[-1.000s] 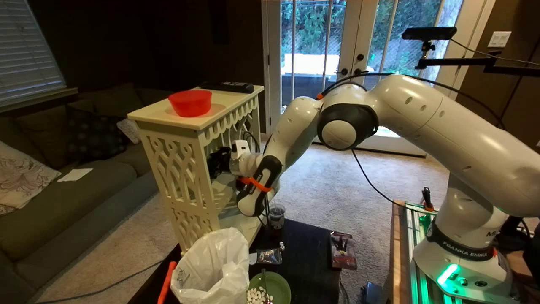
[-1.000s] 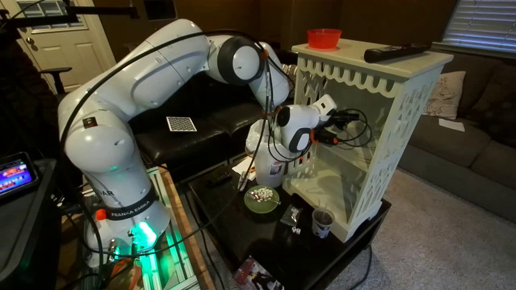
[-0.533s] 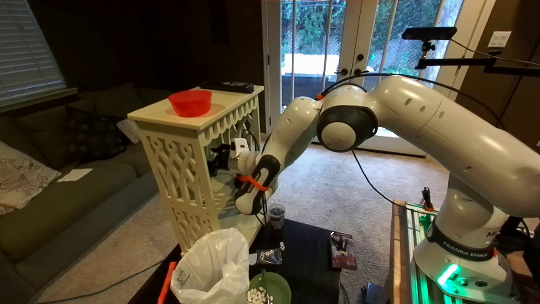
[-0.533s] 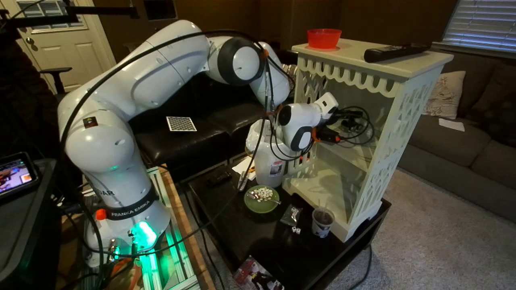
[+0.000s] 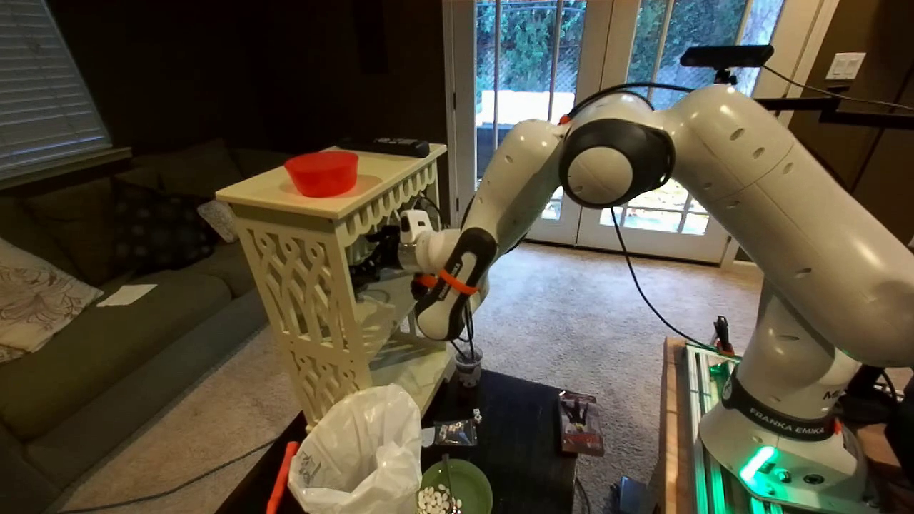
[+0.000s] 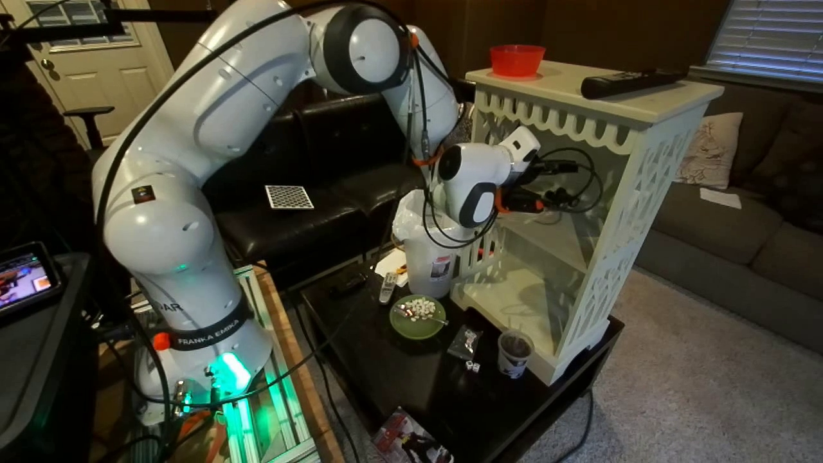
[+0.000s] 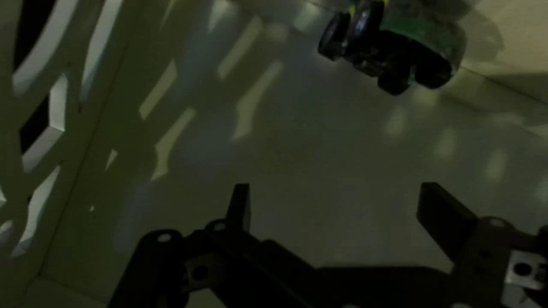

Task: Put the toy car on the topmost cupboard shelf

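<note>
The toy car, green with dark wheels, rests on the topmost cupboard shelf at the top of the wrist view. Its wheels face toward my gripper. The jaws stand wide apart with nothing between them, and the car is clear of both fingertips. In both exterior views my gripper reaches into the upper opening of the cream-white cabinet, above that shelf. I cannot make out the car in either exterior view; the gripper and its cables crowd that space.
Lattice side panels and a scalloped front edge frame the opening. A red bowl and a black remote lie on the cabinet top. Below are a lined bin, a green plate and a cup.
Over the last half second the arm has risen and its upper links have pulled back toward the base. The hand sits a little higher and slightly farther out of the cabinet.
</note>
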`<state>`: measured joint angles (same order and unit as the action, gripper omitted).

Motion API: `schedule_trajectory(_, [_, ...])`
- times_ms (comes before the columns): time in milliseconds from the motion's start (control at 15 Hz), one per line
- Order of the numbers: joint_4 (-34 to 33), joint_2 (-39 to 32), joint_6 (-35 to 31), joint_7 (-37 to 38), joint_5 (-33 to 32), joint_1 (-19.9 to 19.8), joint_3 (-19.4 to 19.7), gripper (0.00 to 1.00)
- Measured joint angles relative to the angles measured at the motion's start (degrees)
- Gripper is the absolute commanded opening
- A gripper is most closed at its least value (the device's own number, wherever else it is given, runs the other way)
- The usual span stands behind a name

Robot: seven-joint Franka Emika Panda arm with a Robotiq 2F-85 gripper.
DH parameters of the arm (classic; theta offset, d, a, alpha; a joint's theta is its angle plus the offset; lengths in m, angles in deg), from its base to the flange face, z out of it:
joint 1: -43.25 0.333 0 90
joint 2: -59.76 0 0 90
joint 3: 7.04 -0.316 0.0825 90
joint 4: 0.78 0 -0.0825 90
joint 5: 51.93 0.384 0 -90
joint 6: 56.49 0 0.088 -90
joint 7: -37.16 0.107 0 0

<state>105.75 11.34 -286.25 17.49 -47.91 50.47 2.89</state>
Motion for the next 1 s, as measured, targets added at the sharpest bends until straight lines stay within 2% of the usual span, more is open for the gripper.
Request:
schedule_trajectory(267, [11.3, 7.9, 5.8, -2.2, -3.1, -0.1, 1.9, 1.00])
schedule_trajectory(667, [29.4, 21.1, 11.3, -4.1, -16.2, -1.5, 2.1, 1.00])
schedule_trajectory(1000, [45.3, 34.8, 11.8, -12.9, -16.7, -1.2, 2.9, 1.00])
